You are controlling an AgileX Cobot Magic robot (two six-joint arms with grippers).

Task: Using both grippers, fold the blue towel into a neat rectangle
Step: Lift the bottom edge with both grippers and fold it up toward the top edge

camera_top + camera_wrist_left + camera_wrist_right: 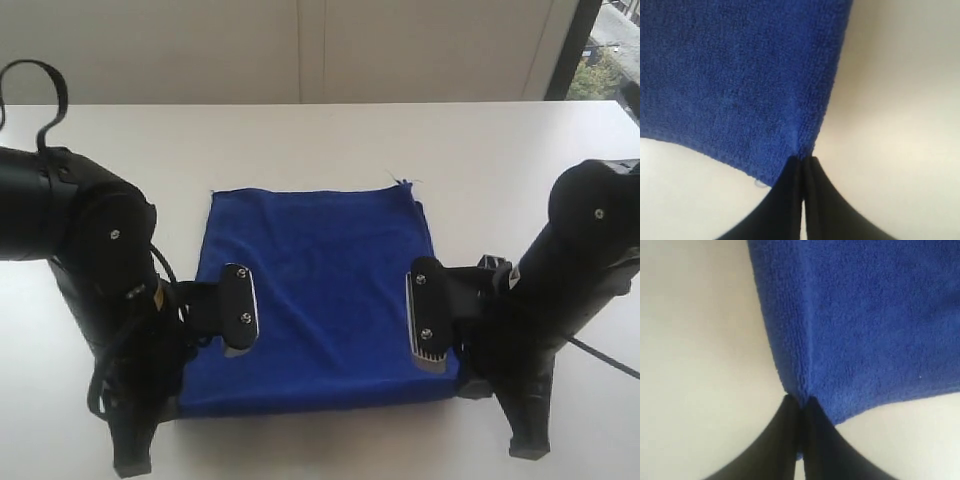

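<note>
The blue towel [320, 290] lies on the white table [300, 140] with its near edge lifted, its far edge square and a few loose threads at the far right corner. Both black arms reach down at its near corners, the left arm [110, 270] at the near left and the right arm [570, 290] at the near right. In the left wrist view my left gripper [804, 159] is shut on the blue towel [740, 75] at a side edge by a corner. My right gripper [799, 399] is likewise shut on a pinch of the blue towel [865, 315] near its corner. In the exterior view the arms hide the fingertips.
Bare white tabletop surrounds the towel on the far side and both flanks. A pale wall [300, 50] stands behind the table, with a dark window frame [570, 50] at the far right. A black cable loop [35, 90] rises from the left arm.
</note>
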